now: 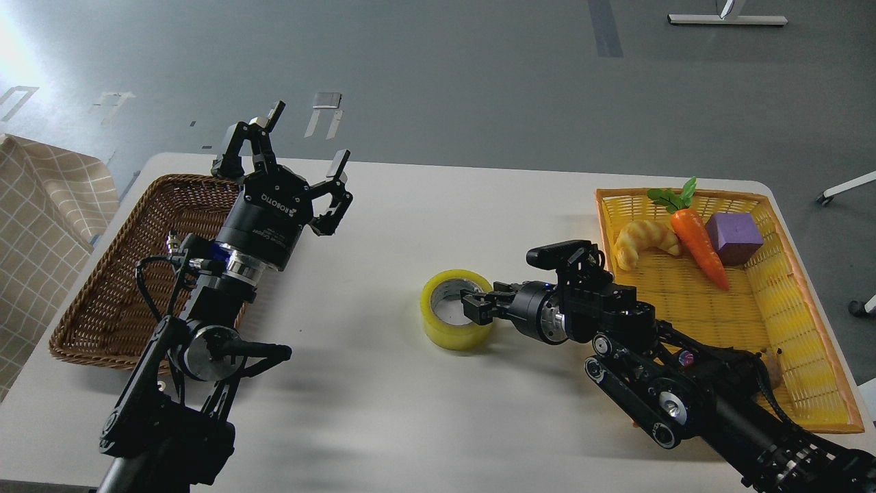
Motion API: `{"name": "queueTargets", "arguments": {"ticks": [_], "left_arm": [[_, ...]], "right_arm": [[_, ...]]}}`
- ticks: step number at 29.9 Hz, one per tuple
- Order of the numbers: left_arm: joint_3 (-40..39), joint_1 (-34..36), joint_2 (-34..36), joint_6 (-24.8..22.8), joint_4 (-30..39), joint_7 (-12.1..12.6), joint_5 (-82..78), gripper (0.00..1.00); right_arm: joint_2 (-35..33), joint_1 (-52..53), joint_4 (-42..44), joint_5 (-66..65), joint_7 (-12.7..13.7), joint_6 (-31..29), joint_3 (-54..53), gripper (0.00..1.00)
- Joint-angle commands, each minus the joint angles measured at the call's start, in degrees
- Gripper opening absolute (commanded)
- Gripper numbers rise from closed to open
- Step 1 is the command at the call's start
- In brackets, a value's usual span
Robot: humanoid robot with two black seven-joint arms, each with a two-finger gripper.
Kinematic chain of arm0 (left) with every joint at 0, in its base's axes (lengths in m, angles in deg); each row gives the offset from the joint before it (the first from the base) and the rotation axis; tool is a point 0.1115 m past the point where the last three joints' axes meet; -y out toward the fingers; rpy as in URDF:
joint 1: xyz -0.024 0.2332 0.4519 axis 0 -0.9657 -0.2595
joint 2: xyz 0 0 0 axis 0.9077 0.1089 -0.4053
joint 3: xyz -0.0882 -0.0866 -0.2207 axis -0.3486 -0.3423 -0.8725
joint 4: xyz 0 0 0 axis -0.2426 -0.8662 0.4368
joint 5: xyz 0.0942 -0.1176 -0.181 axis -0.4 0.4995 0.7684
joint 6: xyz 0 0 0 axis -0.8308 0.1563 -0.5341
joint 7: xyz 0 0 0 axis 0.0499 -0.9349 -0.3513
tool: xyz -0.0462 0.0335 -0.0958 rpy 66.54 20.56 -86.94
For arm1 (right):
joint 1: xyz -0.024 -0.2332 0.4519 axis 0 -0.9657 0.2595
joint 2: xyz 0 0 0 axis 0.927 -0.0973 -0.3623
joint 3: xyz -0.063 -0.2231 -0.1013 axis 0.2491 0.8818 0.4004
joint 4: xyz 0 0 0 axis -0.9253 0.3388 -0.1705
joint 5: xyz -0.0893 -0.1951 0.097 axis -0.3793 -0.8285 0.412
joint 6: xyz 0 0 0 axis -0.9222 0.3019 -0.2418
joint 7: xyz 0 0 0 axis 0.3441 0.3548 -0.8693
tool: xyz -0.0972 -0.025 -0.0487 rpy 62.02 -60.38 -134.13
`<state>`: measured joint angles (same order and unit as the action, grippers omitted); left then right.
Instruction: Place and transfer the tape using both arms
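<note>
Fingers of my right gripper (471, 306) pinch the wall of the tape (456, 309), which stands mid-table (383, 411). Spread wide and holding nothing, my left gripper (306, 144) hangs beside the brown wicker basket (130, 274).

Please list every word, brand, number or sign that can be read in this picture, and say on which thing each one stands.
"ROBOTIQ": white letters on the black body of the left gripper.
A second, smaller line of white print sits below it on the same body; it is too small to read.
No readable text shows on the right gripper, the tape or either basket.
</note>
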<state>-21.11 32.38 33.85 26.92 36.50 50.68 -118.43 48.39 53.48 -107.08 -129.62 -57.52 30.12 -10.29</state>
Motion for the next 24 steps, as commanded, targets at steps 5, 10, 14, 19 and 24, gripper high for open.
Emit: {"name": "queueTargets", "arguments": {"ticks": [5, 10, 14, 19, 24], "left_arm": [[0.01, -0.01, 0.00, 0.03, 0.00, 0.00, -0.01, 0.98], [0.10, -0.18, 0.00, 0.03, 0.00, 0.00, -0.01, 0.98], [0.19, -0.18, 0.00, 0.12, 0.00, 0.09, -0.09, 0.98], [0.01, -0.09, 0.00, 0.73, 0.00, 0.09, -0.09, 0.98], [0.19, -0.09, 0.00, 2.48, 0.00, 0.09, -0.09, 0.98]], "right_arm": [[0.00, 0.98, -0.05, 0.02, -0.02, 8.46, -3.77, 0.95], [0.00, 2.56, -0.67, 0.02, 0.06, 11.45, -9.48, 0.96], [0.00, 4.23, -1.72, 0.02, 0.06, 11.71, -13.43, 0.97], [0.00, 4.76, -5.94, 3.97, 0.06, 11.45, -15.20, 1.00], [-1.65, 4.06, -13.66, 20.56, 0.06, 11.01, -17.05, 1.00]]}}
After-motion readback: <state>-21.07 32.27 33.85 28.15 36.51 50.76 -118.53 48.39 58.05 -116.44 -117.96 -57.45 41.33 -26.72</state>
